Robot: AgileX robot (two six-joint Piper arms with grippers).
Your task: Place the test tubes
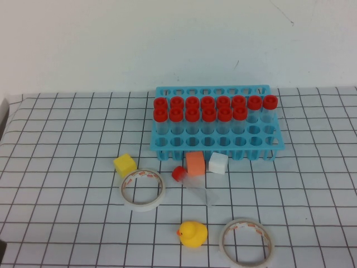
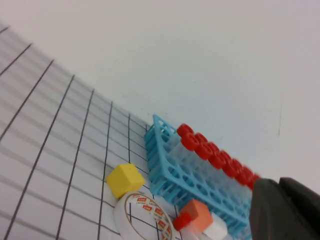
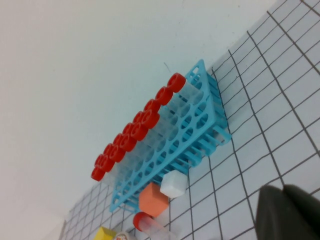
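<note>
A blue test tube rack (image 1: 167, 142) stands at the back of the gridded table, with two rows of red-capped tubes (image 1: 208, 109) upright in its rear holes. One loose tube (image 1: 195, 186) with a red cap lies flat in front of the rack, next to the orange cube. Only a dark sliver of my left arm shows in the high view, at the lower left edge. My left gripper (image 2: 279, 185) hangs shut and empty, high above the table to the left of the rack (image 2: 165, 165). My right gripper (image 3: 282, 190) is also shut and empty, over the grid to the right of the rack (image 3: 200, 125). Both wrist views show the loose tube (image 2: 182, 221) (image 3: 145, 222).
In front of the rack sit a yellow cube (image 1: 125, 165), an orange cube (image 1: 195, 163) and a white cube (image 1: 218, 163). A tape roll (image 1: 143, 174) lies at the front left and a second roll (image 1: 247, 225) at the front right. A yellow rubber duck (image 1: 192, 233) sits between them.
</note>
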